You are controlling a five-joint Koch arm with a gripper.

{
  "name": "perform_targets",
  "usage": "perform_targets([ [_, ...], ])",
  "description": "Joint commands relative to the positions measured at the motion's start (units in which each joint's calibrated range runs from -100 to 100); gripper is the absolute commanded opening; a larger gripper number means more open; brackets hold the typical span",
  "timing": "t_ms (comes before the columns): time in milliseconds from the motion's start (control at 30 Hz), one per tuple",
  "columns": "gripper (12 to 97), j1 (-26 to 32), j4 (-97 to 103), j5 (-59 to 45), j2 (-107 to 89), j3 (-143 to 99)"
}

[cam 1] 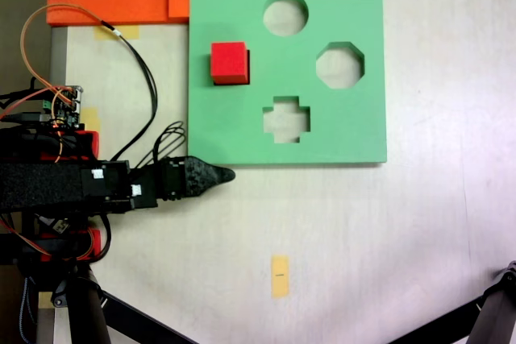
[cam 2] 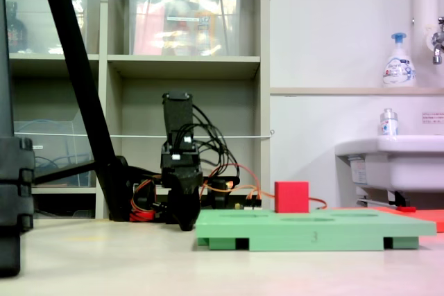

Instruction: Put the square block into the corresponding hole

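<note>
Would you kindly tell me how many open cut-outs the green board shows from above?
3: round cut-out at top, octagonal cut-out at right, cross-shaped cut-out below. The red cube may cover another.

Seen from above, the Koch arm lies stretched horizontally from its base at the left edge, black links in line and bundled wires looping off its upper side. Its gripper [cam 1: 226,174] tapers to a single dark point aimed right. From the low side camera, the same arm folds steeply downward, the gripper [cam 2: 186,225] pointing at the tabletop with its tip low, at or just above the surface. The jaws overlap in both fixed views, so whether they are parted or closed cannot be told.
</note>
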Motion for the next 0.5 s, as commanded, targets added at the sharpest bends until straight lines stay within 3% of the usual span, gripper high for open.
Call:
perform_targets([
  [0, 46.9, 0.0, -4.0, 0.3, -0.4, -1.8],
  [467, 48.7, -1.4, -4.8, 5.5, -0.4, -1.8],
])
